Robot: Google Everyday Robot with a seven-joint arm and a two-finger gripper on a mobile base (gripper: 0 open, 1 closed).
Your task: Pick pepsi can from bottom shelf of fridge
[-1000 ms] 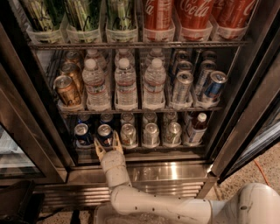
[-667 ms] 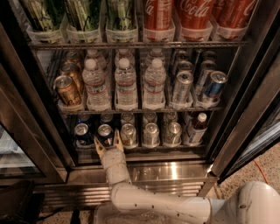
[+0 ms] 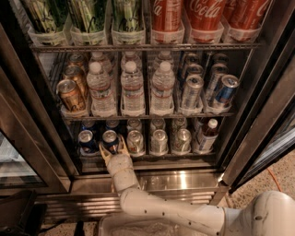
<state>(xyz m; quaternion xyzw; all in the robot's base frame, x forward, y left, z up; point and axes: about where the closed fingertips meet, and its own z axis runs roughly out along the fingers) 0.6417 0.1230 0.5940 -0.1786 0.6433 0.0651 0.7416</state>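
Observation:
The fridge (image 3: 184,180) stands open in front of me. Its bottom shelf (image 3: 152,157) holds rows of short cans. Two dark-blue pepsi cans stand at the front left: one at the far left (image 3: 85,139), one beside it (image 3: 109,137), with more behind them. My gripper (image 3: 113,150) reaches in low at the shelf front. It is open, with a tan finger on each side of the lower part of the second pepsi can. The white arm (image 3: 161,209) runs down to the lower right.
Plain silver-grey cans (image 3: 159,141) and a dark white-capped bottle (image 3: 206,134) fill the rest of the bottom shelf. Above are water bottles (image 3: 132,88), gold cans (image 3: 70,95), slim blue-and-silver cans (image 3: 224,90) and cola cans (image 3: 203,14). The open door (image 3: 265,124) stands at the right.
My gripper has moved slightly forward into the shelf, so its fingers now sit around the second pepsi can. The cans have not moved.

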